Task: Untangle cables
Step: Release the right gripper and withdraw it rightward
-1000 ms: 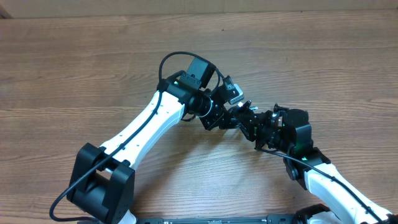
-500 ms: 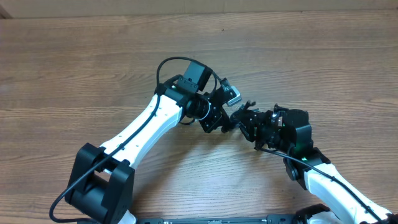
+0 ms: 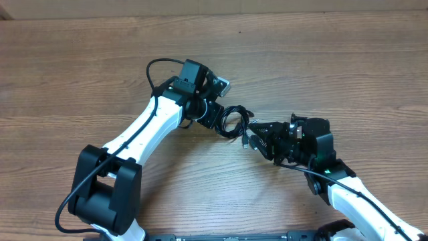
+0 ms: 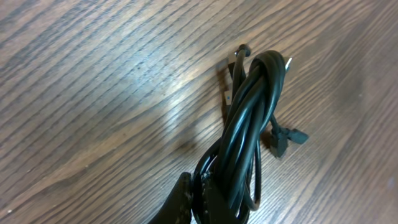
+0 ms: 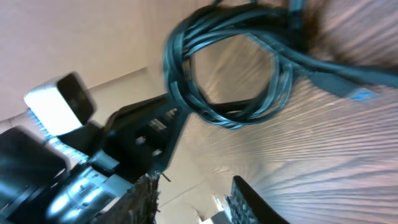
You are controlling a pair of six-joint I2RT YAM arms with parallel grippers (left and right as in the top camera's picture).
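Observation:
The cables (image 3: 235, 122) are a coiled bundle of thin black cords between the two grippers, above the wooden table. My left gripper (image 3: 217, 118) is shut on the left end of the bundle. In the left wrist view the cables (image 4: 249, 118) run up from the left gripper's fingers (image 4: 200, 194), with small plug ends sticking out at the top and right. My right gripper (image 3: 258, 135) is open, just right of the bundle. In the right wrist view the cable loop (image 5: 186, 62) hangs beyond the right gripper's empty fingers (image 5: 199, 202), with a blue-marked plug (image 5: 359, 94) at the right.
The wooden table (image 3: 334, 67) spreads all round. The left arm's white link (image 3: 144, 130) runs from the lower left, the right arm (image 3: 341, 191) from the lower right. A thick black robot cable (image 3: 160, 67) arcs over the left wrist.
My left gripper has moved left and away from the right gripper, taking the cable bundle with it. The bundle now shows in the gap between the two grippers. The right arm has barely moved.

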